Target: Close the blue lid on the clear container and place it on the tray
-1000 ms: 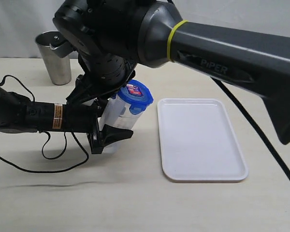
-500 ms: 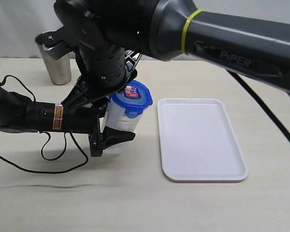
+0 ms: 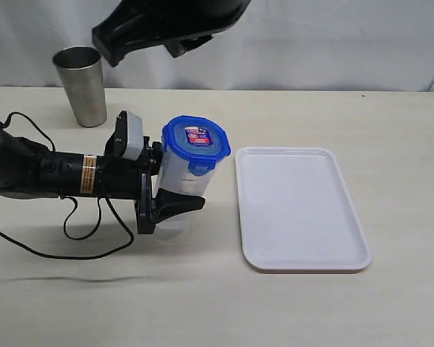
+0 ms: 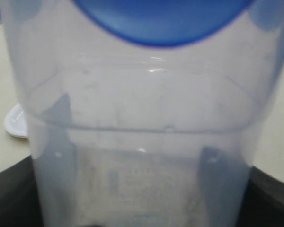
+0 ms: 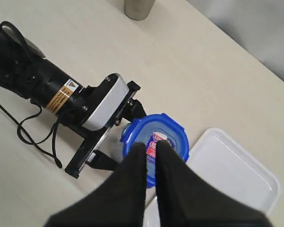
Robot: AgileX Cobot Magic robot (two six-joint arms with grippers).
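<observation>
Jaws on your left pinch the clear container (image 3: 179, 177) low, holding it tilted a little above the tabletop (image 3: 202, 303) just left of the tray (image 3: 301, 210) with the blue lid (image 3: 196, 137) sitting on top, while your right jaws hang pressed together above, empty.

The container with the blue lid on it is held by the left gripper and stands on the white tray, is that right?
Not quite. The exterior view shows the container beside the tray, not on it. The rest holds: the blue lid is on it and the left gripper holds it.
</observation>
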